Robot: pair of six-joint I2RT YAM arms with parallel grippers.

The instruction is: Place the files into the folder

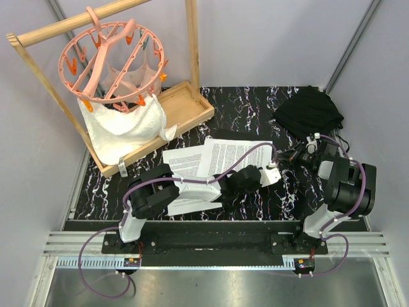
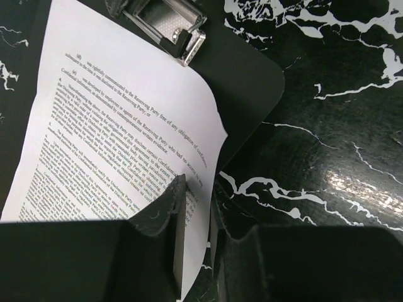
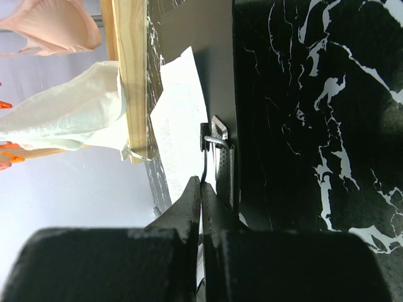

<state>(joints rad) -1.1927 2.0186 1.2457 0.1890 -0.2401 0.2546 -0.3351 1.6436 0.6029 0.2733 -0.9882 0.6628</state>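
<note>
The files (image 1: 217, 158) are white printed sheets lying mid-table, fanned out. In the left wrist view the top sheet (image 2: 119, 126) lies on the black folder (image 2: 249, 82), just below its silver clip (image 2: 167, 26). My left gripper (image 2: 198, 189) is slightly open and straddles the sheet's curled right edge. It reaches over the papers in the top view (image 1: 254, 176). My right gripper (image 3: 201, 184) is shut on the thin lever of the clip (image 3: 221, 151) at the folder's (image 3: 214, 63) short edge. It sits right of the papers in the top view (image 1: 281, 160).
A wooden rack with a tray base (image 1: 185, 109) stands at the back left. It holds a pink peg hanger (image 1: 115, 57) and a white cloth (image 1: 124, 125). A lumpy black fabric bundle (image 1: 310, 112) lies at the back right. Another sheet (image 1: 192, 206) lies under my left arm.
</note>
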